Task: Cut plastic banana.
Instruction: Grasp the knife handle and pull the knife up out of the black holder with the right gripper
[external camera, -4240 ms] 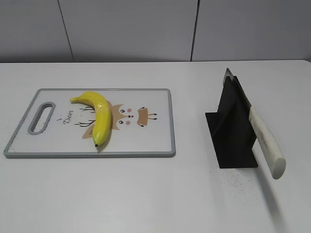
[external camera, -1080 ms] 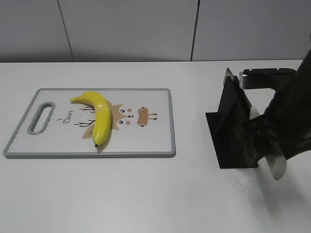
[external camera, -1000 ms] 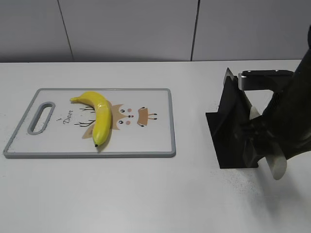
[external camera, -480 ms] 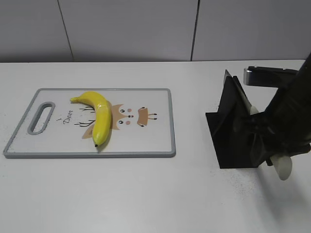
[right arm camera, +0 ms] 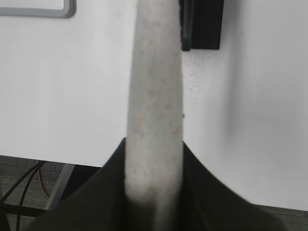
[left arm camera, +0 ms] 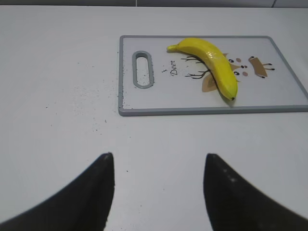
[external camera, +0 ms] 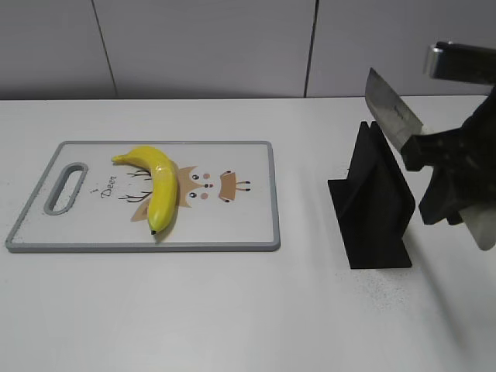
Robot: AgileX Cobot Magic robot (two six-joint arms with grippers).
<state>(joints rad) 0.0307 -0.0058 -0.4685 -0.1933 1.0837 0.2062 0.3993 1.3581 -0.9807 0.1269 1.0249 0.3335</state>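
- The right gripper (external camera: 453, 182) is raised at the right side of the exterior view, its dark fingers (right arm camera: 108, 192) clamped on both sides of a pale knife handle (right arm camera: 154, 106).
- The left gripper (left arm camera: 159, 192) hangs high above the table, its two dark fingers (left arm camera: 86, 192) spread wide with nothing between.

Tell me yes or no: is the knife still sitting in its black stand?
No, the knife is lifted above the stand, held in the right gripper.
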